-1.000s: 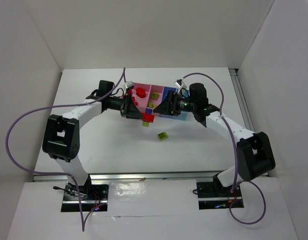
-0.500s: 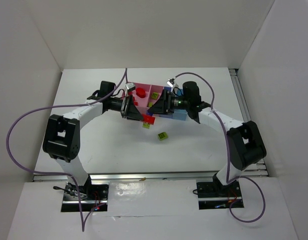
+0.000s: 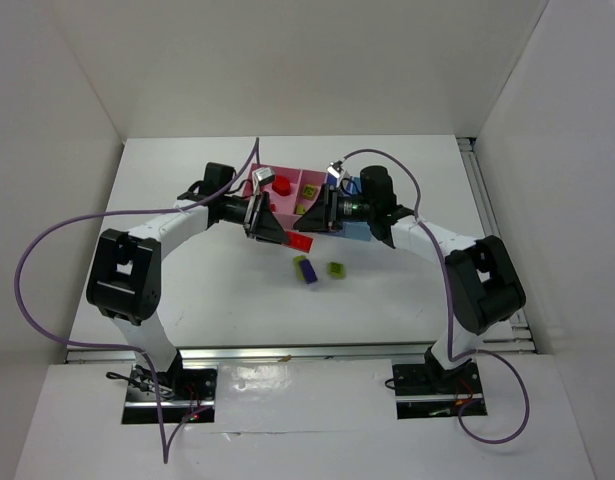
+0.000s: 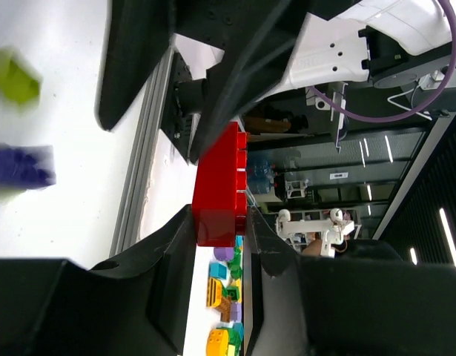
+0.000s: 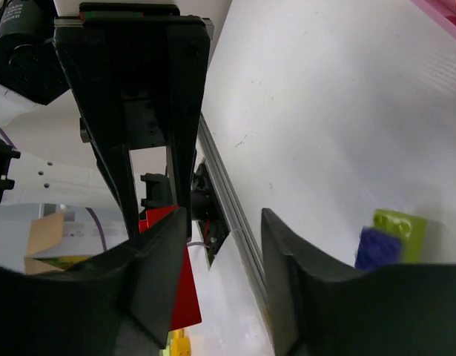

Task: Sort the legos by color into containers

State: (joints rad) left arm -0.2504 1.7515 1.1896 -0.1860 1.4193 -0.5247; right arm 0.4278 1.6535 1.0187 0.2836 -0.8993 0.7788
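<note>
Red brick is sitting clenched in left gripper; right gripper gaping empty; green brick lying loose, purple brick in mid-air mid-frame; bins part-filled.

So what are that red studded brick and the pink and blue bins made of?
The red studded brick looks like hard moulded plastic: crisp edges, even colour, slight sheen. The pink and blue bins: probably plastic too, uniformly coloured; finish unclear.

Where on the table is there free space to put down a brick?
Free: the table's wide strip between the purple brick, green brick and near edge; also the far-left corner. Crowded: between the bins and those bricks.
</note>
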